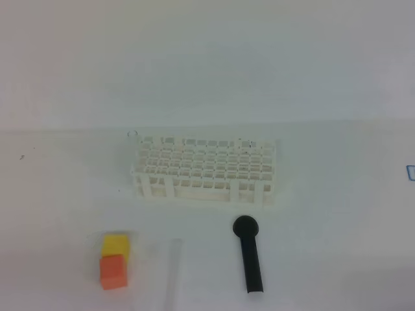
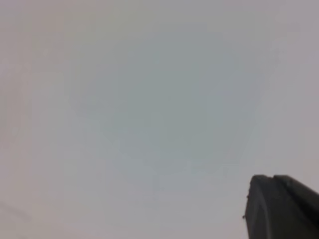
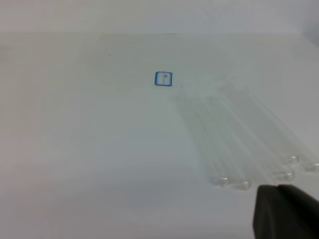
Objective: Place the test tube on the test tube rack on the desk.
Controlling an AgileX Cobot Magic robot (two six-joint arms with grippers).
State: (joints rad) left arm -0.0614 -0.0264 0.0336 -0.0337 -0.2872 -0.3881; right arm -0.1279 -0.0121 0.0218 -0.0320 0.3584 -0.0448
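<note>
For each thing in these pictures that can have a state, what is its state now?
test tube: lying flat on the desk, not in the rack, not held.
test tube rack: standing upright, no tube seen in it.
black stick: lying flat, in front of the rack.
yellow block: on the desk, touching the orange block.
left gripper: shut, empty.
right gripper: shut, empty.

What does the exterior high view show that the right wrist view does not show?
Only the exterior high view shows the test tube rack, a black stick, a yellow block, an orange block and one test tube. Only the right wrist view shows several clear tubes lying side by side and a dark gripper part. Both show the white desk.
</note>
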